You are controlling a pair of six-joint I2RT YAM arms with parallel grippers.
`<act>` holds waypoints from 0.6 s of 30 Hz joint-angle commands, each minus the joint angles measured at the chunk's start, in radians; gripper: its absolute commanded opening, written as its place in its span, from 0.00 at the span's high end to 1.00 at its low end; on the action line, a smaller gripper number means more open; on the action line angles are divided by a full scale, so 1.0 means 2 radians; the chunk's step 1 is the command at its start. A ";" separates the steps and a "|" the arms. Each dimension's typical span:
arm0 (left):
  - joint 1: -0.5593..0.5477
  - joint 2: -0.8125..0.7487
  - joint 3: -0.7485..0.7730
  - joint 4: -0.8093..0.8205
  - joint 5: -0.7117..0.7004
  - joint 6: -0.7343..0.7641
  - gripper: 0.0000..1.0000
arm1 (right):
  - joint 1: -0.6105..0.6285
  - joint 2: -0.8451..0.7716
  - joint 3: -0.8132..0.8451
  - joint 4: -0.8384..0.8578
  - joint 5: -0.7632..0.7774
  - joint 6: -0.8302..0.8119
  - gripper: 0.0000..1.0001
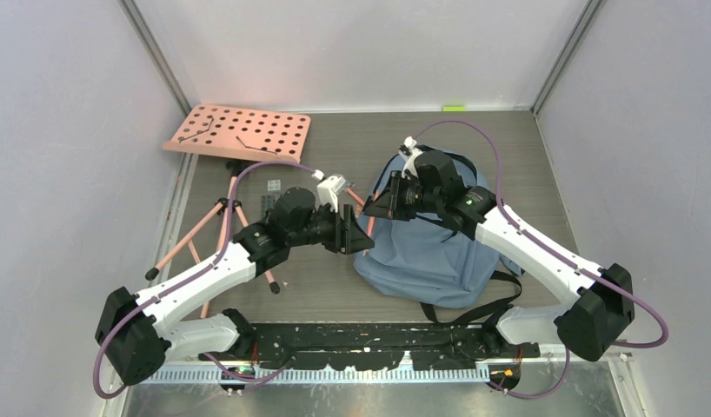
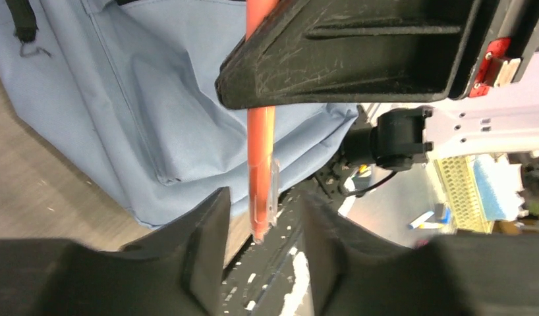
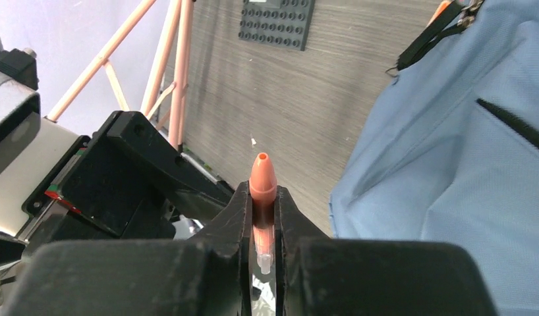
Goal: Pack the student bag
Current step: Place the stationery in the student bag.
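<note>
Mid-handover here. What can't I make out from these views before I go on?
- Top view: bag opening, hidden under the right arm.
- Left wrist: pen's mid-length behind the right gripper, top end cut off by the edge.
- Right wrist: pen's gripped part, buried between the fingers.

Student bag point(image 1: 430, 261): one, just right of the jaws. Orange pens point(image 3: 263, 181): two, one between both pairs of jaws, one by the bag. Perforated pink board point(image 1: 239, 132): one. Pink tripod point(image 3: 182, 66): one. Dark studded plate point(image 3: 277, 23): one, beyond the jaws. Grippers: two, left gripper point(image 2: 263, 217) and right gripper point(image 3: 262, 204).
</note>
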 commanded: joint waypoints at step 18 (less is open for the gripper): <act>-0.003 0.091 0.016 -0.015 -0.057 -0.057 0.24 | -0.193 0.092 0.117 -0.056 0.108 -0.217 1.00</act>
